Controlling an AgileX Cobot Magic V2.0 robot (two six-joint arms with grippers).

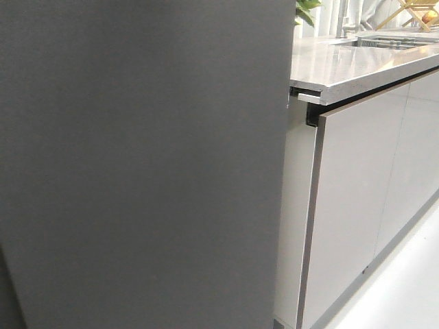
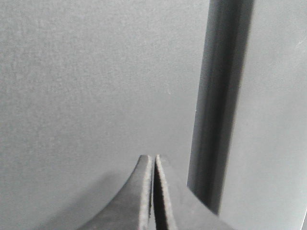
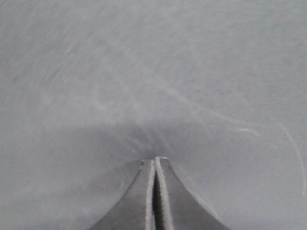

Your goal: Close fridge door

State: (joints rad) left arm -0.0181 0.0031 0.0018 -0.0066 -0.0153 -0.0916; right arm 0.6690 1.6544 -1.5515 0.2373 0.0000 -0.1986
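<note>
The fridge door (image 1: 137, 164) is a tall matte dark grey slab that fills the left two thirds of the front view; only its outer face shows, and its inner lining and bins are hidden. Neither gripper shows in the front view. In the left wrist view my left gripper (image 2: 153, 158) is shut and empty, its tips close to the dark grey face (image 2: 96, 86), beside a dark vertical gap (image 2: 220, 105). In the right wrist view my right gripper (image 3: 154, 160) is shut and empty, its tips at or very near a blurred grey surface (image 3: 153, 72).
To the right of the door stand glossy light grey cabinet fronts (image 1: 357, 205) under a grey countertop (image 1: 357, 65). A sink (image 1: 391, 42), a plant (image 1: 305, 10) and a wooden rack (image 1: 415, 14) are at the far end. White floor (image 1: 405, 288) lies at the lower right.
</note>
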